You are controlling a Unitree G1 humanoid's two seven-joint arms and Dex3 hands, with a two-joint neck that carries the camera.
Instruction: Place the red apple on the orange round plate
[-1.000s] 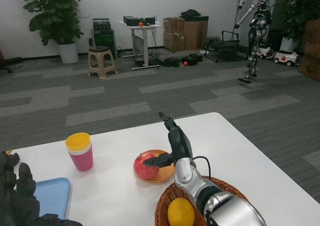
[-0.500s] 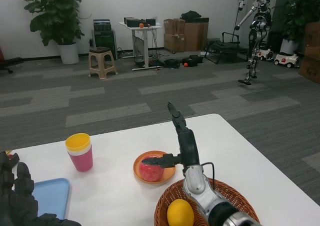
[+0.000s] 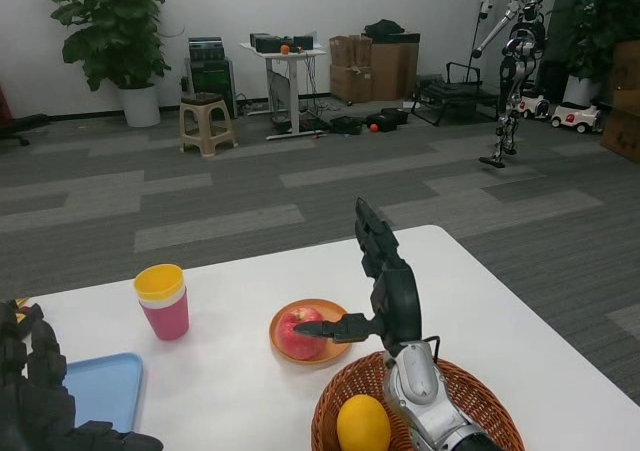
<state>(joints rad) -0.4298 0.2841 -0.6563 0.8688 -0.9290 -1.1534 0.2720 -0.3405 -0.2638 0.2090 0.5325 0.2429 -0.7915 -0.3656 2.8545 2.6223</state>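
**White table: what's sitting on it**

White table (image 3: 480, 301), rounded far corner. Directly on it: pink cup (image 3: 163, 311) with a yellow cup nested on top, left of centre; orange round plate (image 3: 322, 316) near the middle; wicker basket (image 3: 480, 396) at the near edge, just beside the plate; light blue tray (image 3: 100, 391) at the near left, partly cut off, probably rectangular.

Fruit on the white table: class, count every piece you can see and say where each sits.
2. The red apple lies on the orange round plate; a yellow fruit sits in the wicker basket. The basket may hide more.
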